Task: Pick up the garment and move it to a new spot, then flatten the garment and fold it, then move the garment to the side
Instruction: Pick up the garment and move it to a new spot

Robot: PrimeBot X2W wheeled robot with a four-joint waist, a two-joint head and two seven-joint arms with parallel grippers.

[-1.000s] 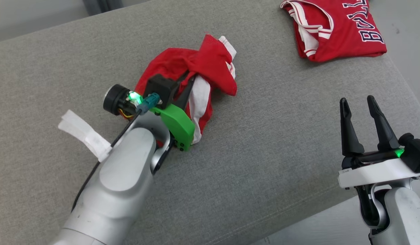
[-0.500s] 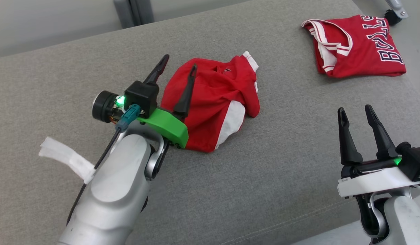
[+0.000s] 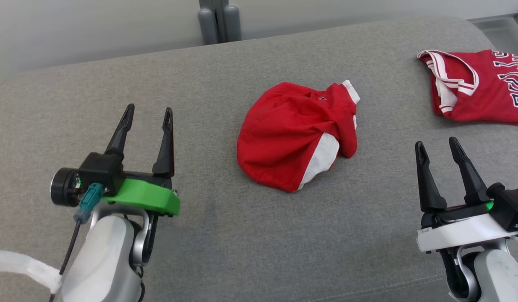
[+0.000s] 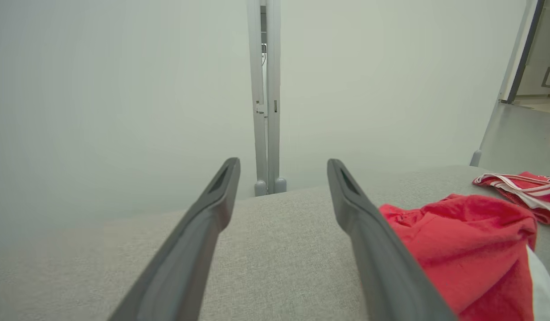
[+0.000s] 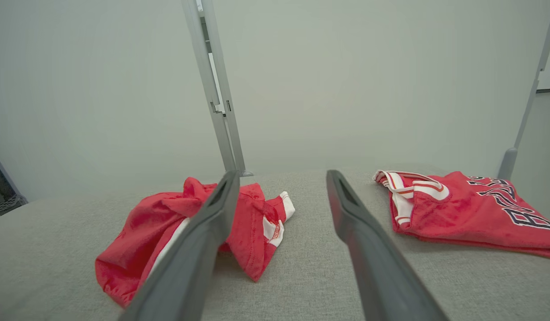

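Crumpled garment (image 3: 296, 134) lies on the couch (image 3: 242, 235) between left gripper (image 3: 149, 110) and right gripper (image 3: 436, 143), reachable for flattening. Both grippers are spread apart, empty.

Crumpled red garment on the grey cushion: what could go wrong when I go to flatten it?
The crumpled red and white garment lies bunched with layers tucked under, so the open left pincer or right pincer may pinch several layers at once. The folded red lettered jersey lies nearby on the right; spreading could overlap or drag it.
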